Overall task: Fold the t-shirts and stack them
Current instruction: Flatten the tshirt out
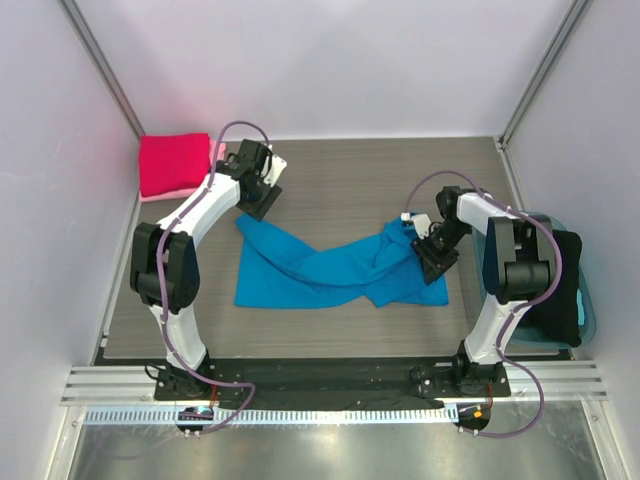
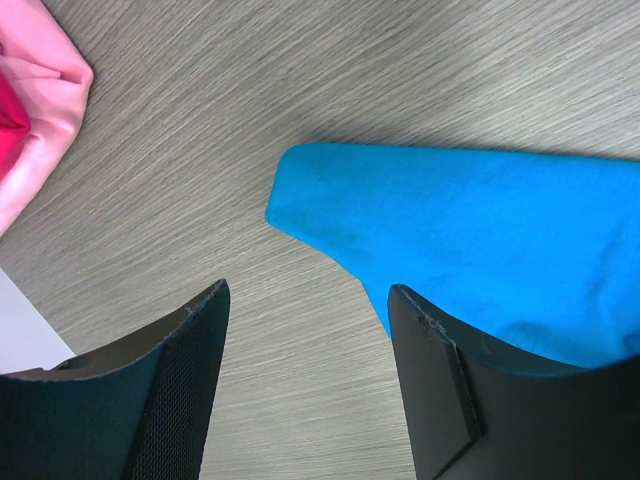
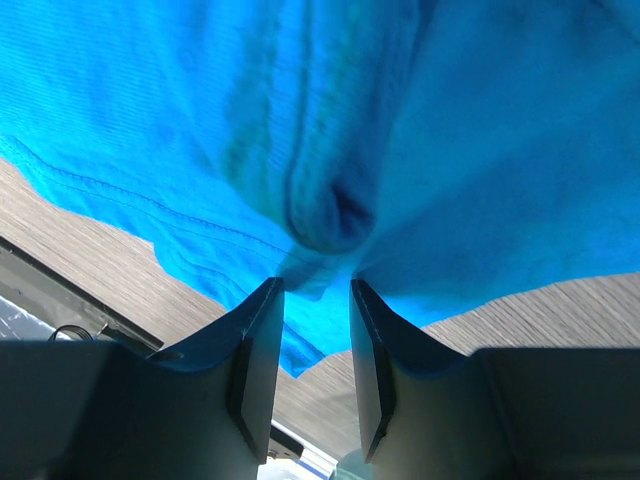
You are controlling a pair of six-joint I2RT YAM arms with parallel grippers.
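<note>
The right end effector (image 3: pixel 315 287) stands narrow, its two pads still apart at a puckered fold of the blue t-shirt (image 3: pixel 300 120), with the cloth bunching up right at the fingertips. In the top view this end effector (image 1: pixel 437 258) sits on the right end of the blue t-shirt (image 1: pixel 320 270), which lies rumpled and half spread across the middle of the desk (image 1: pixel 380 180).

The left end effector (image 2: pixel 308 290) is wide, with nothing between its fingers but bare desk (image 2: pixel 300 100). It hangs over the far left corner of the blue t-shirt (image 2: pixel 480 230), and its right finger overlaps the edge of the cloth in the wrist view. From above, this end effector (image 1: pixel 260 198) is at the far left of the shirt.

The desk is grey wood grain, closed in by pale walls (image 1: pixel 330 60) with metal posts in the corners.

In the far left corner the red t-shirt (image 1: pixel 170 162) lies folded on top of the pink t-shirt (image 1: pixel 217 151), well apart from the blue one.

At the right edge stands a translucent blue tub (image 1: pixel 588 312) with something black (image 1: pixel 560 280) in it; what it is I cannot tell.
</note>
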